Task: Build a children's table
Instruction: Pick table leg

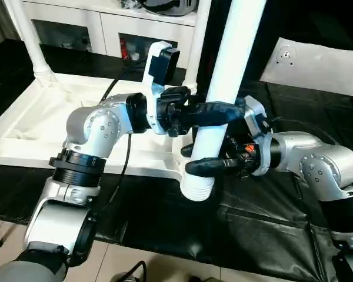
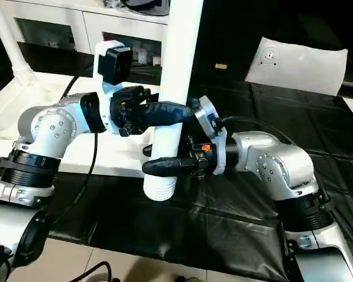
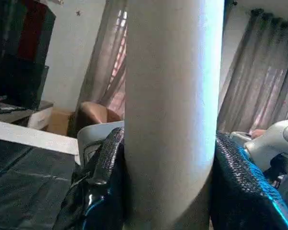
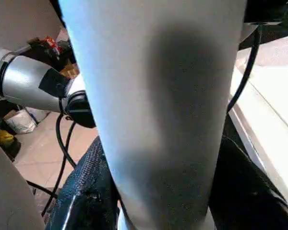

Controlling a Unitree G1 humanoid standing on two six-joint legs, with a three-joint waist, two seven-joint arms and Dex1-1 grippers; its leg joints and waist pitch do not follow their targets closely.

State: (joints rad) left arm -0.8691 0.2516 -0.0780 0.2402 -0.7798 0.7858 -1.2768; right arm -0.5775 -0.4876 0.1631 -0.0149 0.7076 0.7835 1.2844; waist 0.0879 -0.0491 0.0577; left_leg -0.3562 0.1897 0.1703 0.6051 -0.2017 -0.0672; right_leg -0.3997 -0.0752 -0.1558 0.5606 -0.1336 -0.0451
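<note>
– Tabletop [image 1: 76, 126] first, as the biggest piece: where does it lie?
– Upside down on the black cloth [image 1: 253, 223], white, at about nine o'clock from the centre of the head view. One upright leg [image 1: 25, 35] stands in its far corner socket at ten o'clock. A second upright leg [image 1: 197, 32] rises at twelve o'clock, partly behind the one being handled.
– And what is around it?
– White cabinets [image 1: 106, 26] with glass doors run along the back, from eleven to twelve o'clock. A flat white panel [image 1: 317, 64] lies on the cloth at two o'clock, well apart from the table.
– Now the held leg [image 1: 223, 76].
– It is nearly upright and leans a little, its top toward one o'clock. Its ribbed lower end [image 1: 197, 188] hangs at six o'clock of the grippers, just beside the tabletop's near right corner. I cannot tell whether it touches the socket there.
– Who holds it?
– Both arms. The left gripper [image 1: 223, 114] reaches in from nine o'clock and clasps the shaft higher up, one black finger across the front. In its wrist view the fingers [image 3: 108, 163] press on both sides of the leg.
– And the right gripper [image 1: 203, 157]?
– It comes in from three o'clock, lower down, just above the ribbed end. Its fingers [image 4: 86, 191] flank the leg on both sides, closed against it.
</note>
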